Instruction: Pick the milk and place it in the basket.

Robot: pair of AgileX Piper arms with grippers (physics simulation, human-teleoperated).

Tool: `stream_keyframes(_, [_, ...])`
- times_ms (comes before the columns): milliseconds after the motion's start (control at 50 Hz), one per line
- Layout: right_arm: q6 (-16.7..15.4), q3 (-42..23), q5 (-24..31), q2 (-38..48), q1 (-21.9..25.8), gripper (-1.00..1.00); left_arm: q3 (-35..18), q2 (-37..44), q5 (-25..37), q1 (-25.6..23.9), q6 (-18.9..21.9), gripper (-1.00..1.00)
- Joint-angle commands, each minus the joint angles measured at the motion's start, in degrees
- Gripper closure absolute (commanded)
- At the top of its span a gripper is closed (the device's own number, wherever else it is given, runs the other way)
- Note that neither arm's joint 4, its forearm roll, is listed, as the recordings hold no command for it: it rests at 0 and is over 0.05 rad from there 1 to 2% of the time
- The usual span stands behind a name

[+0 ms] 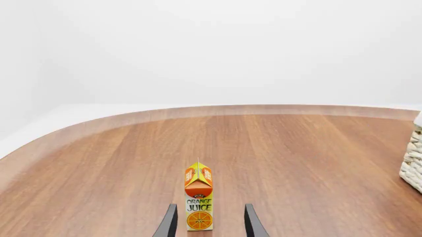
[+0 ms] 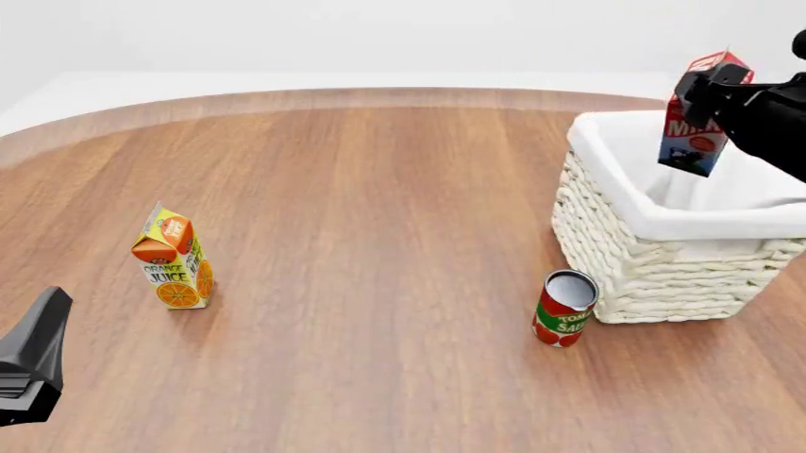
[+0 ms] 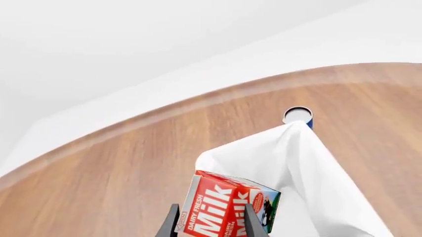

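Note:
The milk (image 2: 696,118), a carton with a red top and a blue-and-white lower part, hangs tilted in the air over the basket's (image 2: 645,272) open top. My right gripper (image 2: 720,87) is shut on its upper part. In the right wrist view the milk (image 3: 228,210) sits between the two fingers, with the basket's white liner (image 3: 300,158) right behind it. My left gripper (image 1: 211,206) stands open low over the table at the near left, holding nothing, and shows as a dark finger (image 2: 34,363) in the front view.
An orange juice carton (image 2: 173,260) stands upright at the left, a little ahead of the left gripper, juice carton (image 1: 199,197). A red tomato sauce can (image 2: 564,309) stands against the basket's near left corner. A can (image 3: 298,115) shows beyond the liner. The basket's wicker edge (image 1: 413,163) shows too.

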Motion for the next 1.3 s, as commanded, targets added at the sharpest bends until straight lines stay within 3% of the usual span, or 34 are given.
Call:
stream_keyframes(20, [1.28,-1.08,-2.67,2.33,-1.21,1.00,0.00,0.00,0.00,0.00,0.00,-1.00])
stream_keyframes(620, [2.44,1.79,-6.44,6.38,-2.65,1.00,0.00,0.00,0.00,0.00,0.00,-1.00])
stream_keyframes(1300, [1.50,-3.46,-8.67,16.26,-2.96,1.00,0.00,0.00,0.00,0.00,0.00,-1.00])
